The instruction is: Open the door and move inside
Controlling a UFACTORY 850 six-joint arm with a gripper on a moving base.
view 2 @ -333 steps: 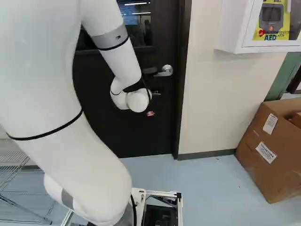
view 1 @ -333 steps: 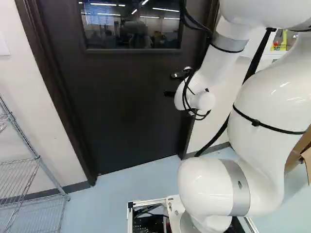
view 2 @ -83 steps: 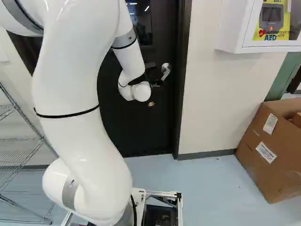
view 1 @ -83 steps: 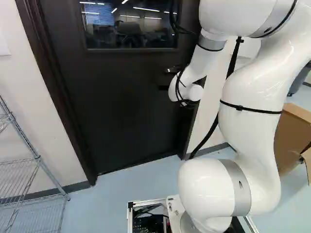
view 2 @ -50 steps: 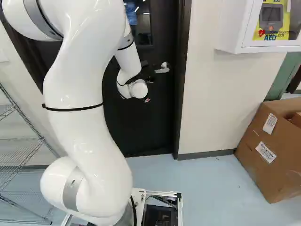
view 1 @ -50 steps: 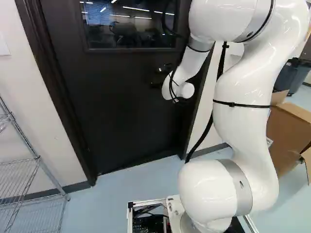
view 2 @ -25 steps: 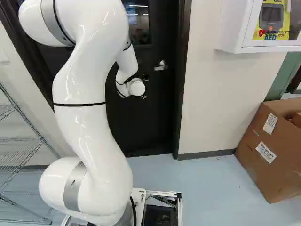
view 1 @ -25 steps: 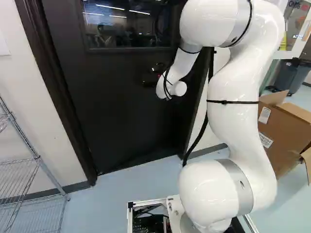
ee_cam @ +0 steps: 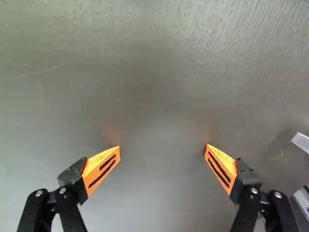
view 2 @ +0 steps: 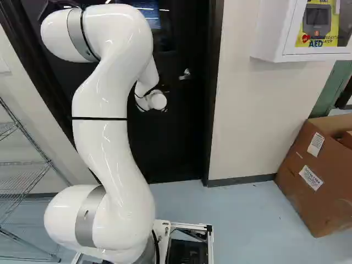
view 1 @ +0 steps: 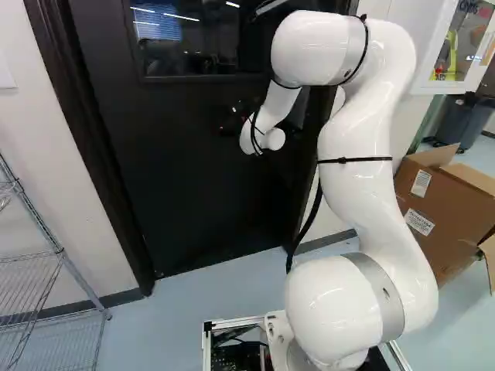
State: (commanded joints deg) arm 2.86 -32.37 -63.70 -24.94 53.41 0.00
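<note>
The dark door [view 1: 178, 170] stands slightly ajar, its handle side swung away from me inside the frame. In the left base view my gripper [view 1: 235, 120] is up against or very close to the door, beside the handle. The silver lever handle [view 2: 186, 75] sits level in the right base view. In the wrist view my gripper [ee_cam: 162, 151] stands wide open, facing the flat door surface [ee_cam: 159, 87] with nothing between its fingers. The handle's tip [ee_cam: 301, 141] lies off to one side of the fingers. Whether the tips touch the door, I cannot tell.
The dark door frame [view 2: 213, 110] and pale wall [view 2: 247, 121] border the handle side. A wire shelf [view 1: 58, 251] stands left of the door. A white cabinet [view 2: 265, 33] hangs on the right wall, with a cardboard box [view 2: 308, 181] below.
My arm has stretched forward and the door's handle side has swung farther away. The lever, tilted earlier, is level again, and the gripper has come off it. The base has not moved.
</note>
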